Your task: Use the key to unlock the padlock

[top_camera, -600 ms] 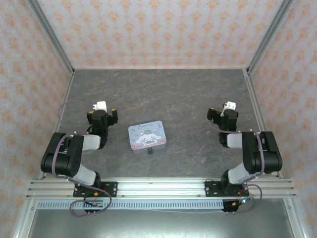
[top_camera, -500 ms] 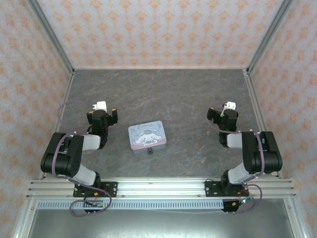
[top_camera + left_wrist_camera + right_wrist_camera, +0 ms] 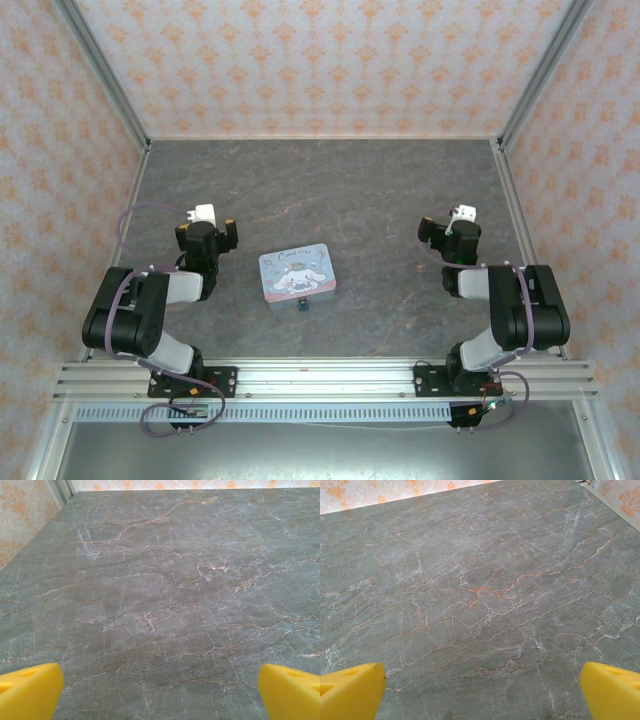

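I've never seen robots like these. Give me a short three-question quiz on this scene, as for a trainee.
1. True or false: the left gripper and the right gripper both stand shut.
2. Where is the tiny dark teal padlock? A: at the near edge of the pale blue-and-pink cartoon tin box; B: between the left gripper's jaws; C: by the far wall.
3. Fill in: the left gripper's fingertips are ___ in colour.
Key: 1 false, both are open; 2 A; 3 yellow.
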Controlling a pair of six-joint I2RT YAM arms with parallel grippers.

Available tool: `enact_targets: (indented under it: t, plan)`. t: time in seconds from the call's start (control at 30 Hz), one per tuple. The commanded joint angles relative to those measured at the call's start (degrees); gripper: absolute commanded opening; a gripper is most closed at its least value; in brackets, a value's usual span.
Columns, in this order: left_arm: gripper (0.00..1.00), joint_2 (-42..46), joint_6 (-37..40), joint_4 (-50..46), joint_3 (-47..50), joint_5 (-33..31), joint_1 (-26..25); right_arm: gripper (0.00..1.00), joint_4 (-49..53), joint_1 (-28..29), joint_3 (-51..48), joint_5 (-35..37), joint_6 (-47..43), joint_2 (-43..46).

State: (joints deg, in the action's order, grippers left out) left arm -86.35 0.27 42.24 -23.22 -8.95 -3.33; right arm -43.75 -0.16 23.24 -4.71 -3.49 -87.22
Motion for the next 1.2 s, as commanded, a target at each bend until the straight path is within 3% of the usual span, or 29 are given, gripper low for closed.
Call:
enact_targets:
  t: [0.0, 0.5, 0.67, 0.8, 0.9, 1.0, 1.17]
  plan:
    - [1.0, 0.6, -0.3, 0.7, -1.0, 0.2, 0.2, 0.99, 0.2, -0.1, 1.2, 0.8, 0.7, 0.0]
    - [1.0, 3.7, -0.3, -2.7, -1.7, 0.3, 0.1, 0.99, 3.4, -0.1, 1.9, 2.0, 1.3, 2.5]
    - [1.0, 14.0, -1.8, -17.2, -5.9, 0.3, 0.1, 0.99, 23.0, 0.0, 8.1, 3.1, 3.6, 11.7]
    - [1.0, 21.6, -13.1, -32.6, -11.7, 4.6, 0.0, 0.99, 46.5, 0.7, 17.7, 2.5, 10.6, 16.2]
    - [1.0, 24.1, -21.3, -42.3, -15.8, 9.9, -0.5, 0.94, 58.9, 2.8, 22.0, 0.1, 14.6, 17.7]
    - [1.0, 26.6, -25.4, -48.1, -17.5, 12.7, -3.3, 0.9, 67.7, 5.8, 24.2, -0.7, 17.6, 18.7]
    - [1.0, 30.0, -29.8, -49.8, -16.6, 14.9, -10.8, 0.8, 75.1, 9.1, 24.1, -1.8, 19.8, 18.0]
